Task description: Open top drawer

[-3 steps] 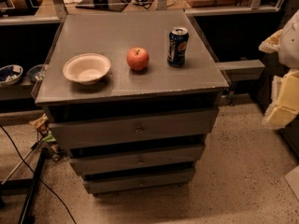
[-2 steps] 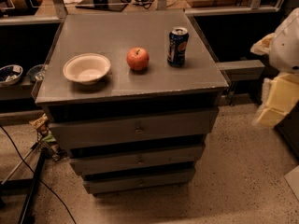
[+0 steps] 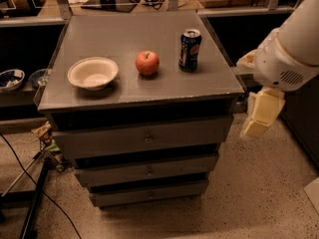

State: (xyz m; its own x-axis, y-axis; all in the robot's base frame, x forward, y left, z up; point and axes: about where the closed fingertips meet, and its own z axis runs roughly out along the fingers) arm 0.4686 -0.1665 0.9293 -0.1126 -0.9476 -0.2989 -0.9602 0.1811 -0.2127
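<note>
The top drawer [image 3: 99,142] is the widest grey front panel of the small cabinet, just under the tabletop, with a small metal knob [image 3: 148,139] at its centre. It sits flush with the cabinet, closed. My gripper [image 3: 256,128] hangs from the white arm [image 3: 289,49] at the right, beside the cabinet's right edge at about drawer height. It is apart from the drawer front and well to the right of the knob.
On the cabinet top [image 3: 124,34] stand a white bowl [image 3: 92,72], a red apple [image 3: 147,62] and a blue soda can [image 3: 189,49]. Two narrower drawers [image 3: 147,170] lie below. Cables and a stand [image 3: 30,183] lie on the floor at left. Dark shelves with bowls [image 3: 11,78] stand at left.
My arm has moved left and further into view, bringing the gripper closer to the cabinet's right side. The drawer and the objects on top have not moved.
</note>
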